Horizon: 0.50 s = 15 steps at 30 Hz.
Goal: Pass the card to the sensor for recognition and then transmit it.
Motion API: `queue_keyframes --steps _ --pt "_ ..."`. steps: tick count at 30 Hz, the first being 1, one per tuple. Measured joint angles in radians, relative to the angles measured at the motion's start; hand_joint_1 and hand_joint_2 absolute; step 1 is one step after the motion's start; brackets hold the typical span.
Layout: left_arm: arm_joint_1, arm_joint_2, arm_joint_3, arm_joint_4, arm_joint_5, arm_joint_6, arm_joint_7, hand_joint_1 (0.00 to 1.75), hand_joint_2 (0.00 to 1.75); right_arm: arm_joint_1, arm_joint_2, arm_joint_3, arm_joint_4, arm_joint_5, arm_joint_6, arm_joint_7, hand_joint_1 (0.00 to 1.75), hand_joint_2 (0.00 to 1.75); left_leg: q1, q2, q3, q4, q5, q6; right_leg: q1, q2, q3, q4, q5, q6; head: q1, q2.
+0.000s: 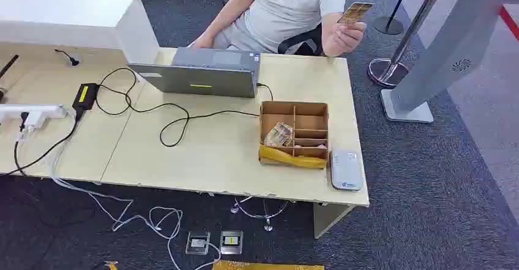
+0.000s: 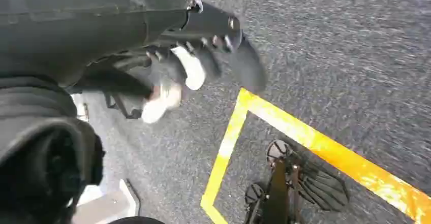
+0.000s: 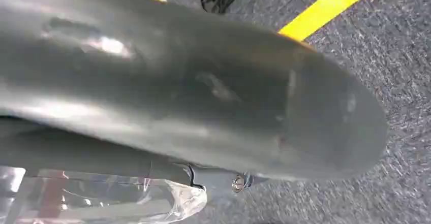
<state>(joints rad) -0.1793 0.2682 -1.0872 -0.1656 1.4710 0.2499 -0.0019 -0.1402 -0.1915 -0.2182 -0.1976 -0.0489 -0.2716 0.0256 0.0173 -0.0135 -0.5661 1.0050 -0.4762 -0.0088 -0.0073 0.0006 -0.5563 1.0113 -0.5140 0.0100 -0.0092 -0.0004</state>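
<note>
Table [image 1: 202, 153]: pale wood, laptop [image 1: 202, 74] at its far edge.
Sensor [image 1: 346, 169]: flat grey reader at my near right corner, beside the divided box [image 1: 294, 135].
Card [image 1: 354, 13]: held up in the person's hand [image 1: 340, 34] beyond the table; likely thin, stiff, slick, so I'd pinch an edge.
My left hand [image 2: 188, 69]: hanging over carpet, fingers curled, holding nothing.
My right hand: can't tell.

Head view looked down from high onto the desk [image 1: 214, 153]; both wrist views faced the carpet [image 2: 356, 56] closely, sharing yellow tape [image 2: 325, 148].
</note>
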Motion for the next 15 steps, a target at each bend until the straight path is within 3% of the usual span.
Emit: queue_keyframes --steps 3,7,10,13,15 --pt "0.0 0.0 0.0 0.0 -0.001 -0.002 0.003 0.0 0.0 0.0 0.0 -0.011 0.0 -0.032 -0.003 -0.035 0.0 0.0 0.0 0.0 0.0 0.0 0.0 0.0 0.0 0.0 0.0 0.0 0.0 0.0 0.0 0.0" --pt "0.0 0.0 0.0 0.0 0.002 -0.012 0.0 0.0 0.0 -0.002 -0.015 -0.032 0.0 -0.063 -0.029 -0.137 0.0 0.0 0.0 0.0 0.0 0.0 0.0 0.0 0.0 0.0 0.0 0.0 0.0 0.0 0.0 0.0" --pt "0.0 0.001 0.0 0.0 0.0 -0.022 -0.007 0.0 0.0 -0.006 -0.041 -0.055 -0.002 -0.091 -0.022 -0.251 0.0 0.0 -0.001 0.0 0.0 0.0 0.0 0.0 -0.001 0.0 0.0 0.0 0.0 0.0 0.0 0.0" --pt "0.0 0.008 0.0 0.0 -0.023 -0.051 -0.016 0.0 0.0 -0.012 -0.109 -0.086 -0.019 -0.141 0.014 -0.376 0.0 0.0 -0.004 -0.001 -0.001 0.0 0.0 0.001 -0.004 -0.001 0.001 0.0 0.0 0.001 0.0 0.0" --pt "0.003 0.017 -0.002 0.0 -0.033 -0.068 -0.022 0.0 0.0 -0.042 -0.184 -0.108 -0.042 -0.141 0.035 -0.353 0.0 0.0 -0.005 0.0 -0.003 0.0 0.001 0.001 -0.005 0.0 0.0 0.0 0.002 0.003 0.002 0.0"
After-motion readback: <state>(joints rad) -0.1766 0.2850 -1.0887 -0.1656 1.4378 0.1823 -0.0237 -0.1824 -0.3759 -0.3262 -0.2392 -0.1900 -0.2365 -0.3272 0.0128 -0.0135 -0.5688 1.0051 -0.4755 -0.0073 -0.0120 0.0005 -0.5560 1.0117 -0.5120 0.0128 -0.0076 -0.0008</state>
